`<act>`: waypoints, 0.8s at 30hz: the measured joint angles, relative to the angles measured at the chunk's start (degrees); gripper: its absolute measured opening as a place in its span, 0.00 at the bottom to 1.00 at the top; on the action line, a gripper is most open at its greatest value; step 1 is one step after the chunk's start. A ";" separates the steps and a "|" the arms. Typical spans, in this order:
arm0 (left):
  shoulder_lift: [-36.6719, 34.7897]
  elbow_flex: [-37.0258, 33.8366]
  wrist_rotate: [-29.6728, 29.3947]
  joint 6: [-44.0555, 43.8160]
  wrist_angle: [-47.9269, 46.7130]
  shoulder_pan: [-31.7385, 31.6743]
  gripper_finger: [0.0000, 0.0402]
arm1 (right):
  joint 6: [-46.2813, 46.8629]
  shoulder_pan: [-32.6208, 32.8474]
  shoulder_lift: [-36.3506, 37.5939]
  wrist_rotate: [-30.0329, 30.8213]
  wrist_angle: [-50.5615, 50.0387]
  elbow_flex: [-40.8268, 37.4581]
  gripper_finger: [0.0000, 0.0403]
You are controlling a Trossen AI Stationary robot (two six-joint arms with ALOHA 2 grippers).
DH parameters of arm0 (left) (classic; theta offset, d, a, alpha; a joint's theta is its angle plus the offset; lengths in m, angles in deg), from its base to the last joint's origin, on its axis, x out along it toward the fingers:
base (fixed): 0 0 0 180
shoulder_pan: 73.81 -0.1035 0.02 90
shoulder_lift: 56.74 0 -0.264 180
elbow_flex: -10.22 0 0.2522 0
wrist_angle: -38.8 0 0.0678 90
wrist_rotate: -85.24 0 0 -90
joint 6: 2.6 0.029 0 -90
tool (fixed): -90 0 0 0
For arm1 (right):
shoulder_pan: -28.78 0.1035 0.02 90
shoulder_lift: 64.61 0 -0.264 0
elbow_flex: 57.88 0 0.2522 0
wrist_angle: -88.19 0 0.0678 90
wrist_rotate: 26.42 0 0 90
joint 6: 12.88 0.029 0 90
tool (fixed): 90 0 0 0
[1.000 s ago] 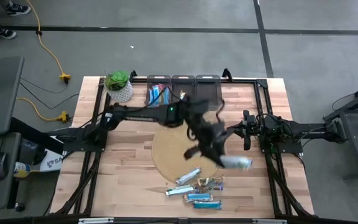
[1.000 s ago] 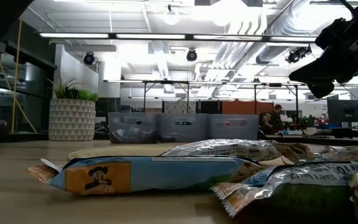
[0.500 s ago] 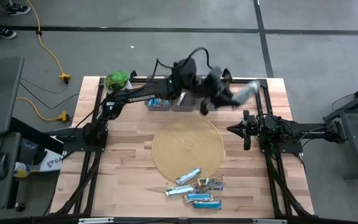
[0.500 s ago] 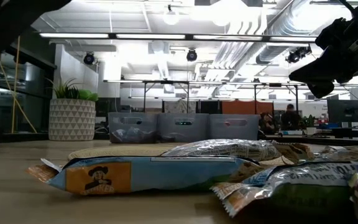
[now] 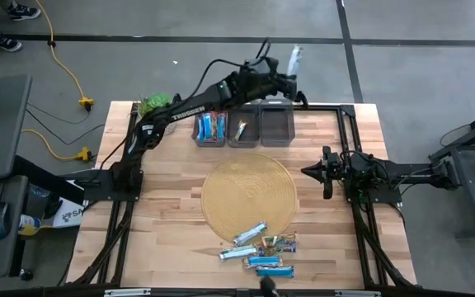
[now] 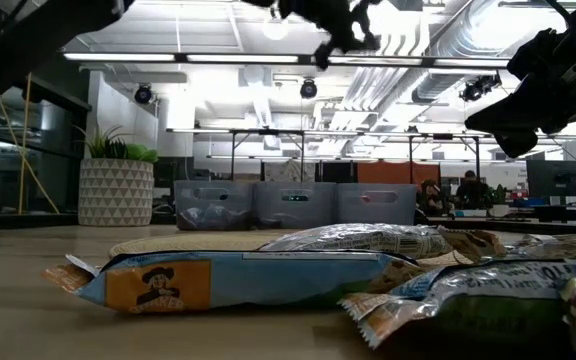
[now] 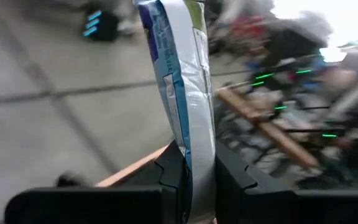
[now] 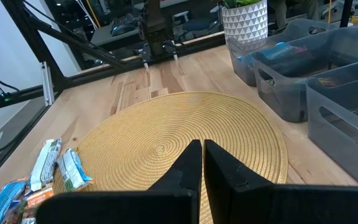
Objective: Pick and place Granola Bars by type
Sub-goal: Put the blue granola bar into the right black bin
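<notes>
Swung from high over the mat [image 5: 249, 198] to high beyond the bins [image 5: 243, 125] at the surface's far edge, left gripper [image 5: 285, 76] clenched on a blue-and-white bar [image 5: 294, 58]. Better lowered over the matching bin before letting go, never dropped from height. Seen by the left wrist: bar [image 7: 178, 87] pinched upright between the fingers [image 7: 173, 177]. Seen from above: remaining bars [image 5: 261, 247] heaped at the near edge. Right gripper [image 5: 315, 172] waiting beside the mat, fingers closed, empty.
</notes>
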 joint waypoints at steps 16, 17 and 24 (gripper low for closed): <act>10.22 -0.07 0.66 -16.25 -20.62 -3.96 0.12 | -0.01 0.01 0.00 -0.02 0.00 0.08 0.00; 10.27 -0.08 0.71 -16.38 -22.93 -3.81 0.12 | 0.00 0.00 0.00 0.00 0.00 0.08 0.00; 10.27 -0.08 -2.60 -17.94 -28.78 -1.83 0.12 | 0.02 0.01 0.00 -0.01 0.00 0.08 0.00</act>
